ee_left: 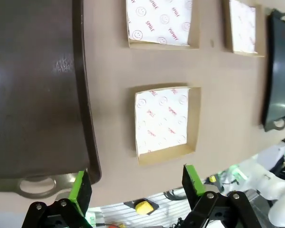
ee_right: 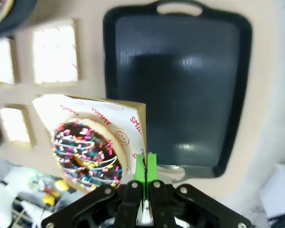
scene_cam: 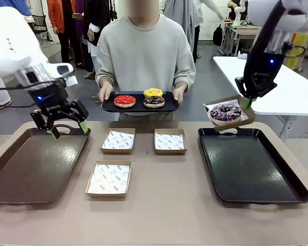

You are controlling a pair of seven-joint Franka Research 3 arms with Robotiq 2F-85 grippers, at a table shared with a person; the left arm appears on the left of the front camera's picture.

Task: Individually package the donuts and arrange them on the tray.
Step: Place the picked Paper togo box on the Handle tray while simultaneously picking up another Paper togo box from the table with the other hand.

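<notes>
Pinching one wall of the cardboard box (scene_cam: pixel 235 123), your right gripper (scene_cam: pixel 246 104) is clamped tight. The sprinkled donut (scene_cam: pixel 225 111) sits inside the box, which is tilted in the air over the far-left corner of the right tray (scene_cam: pixel 251 169). Your left gripper (scene_cam: pixel 69 131) hangs spread and empty above the far edge of the left tray (scene_cam: pixel 36 169). The red donut (scene_cam: pixel 124 100), yellow donut (scene_cam: pixel 153 92) and dark chocolate donut (scene_cam: pixel 154 102) are on the person's tray (scene_cam: pixel 109 108).

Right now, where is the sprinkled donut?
Front view, right side: the sprinkled donut sits in a cardboard box pinched by the right gripper, held above the far left corner of the right tray.
</notes>
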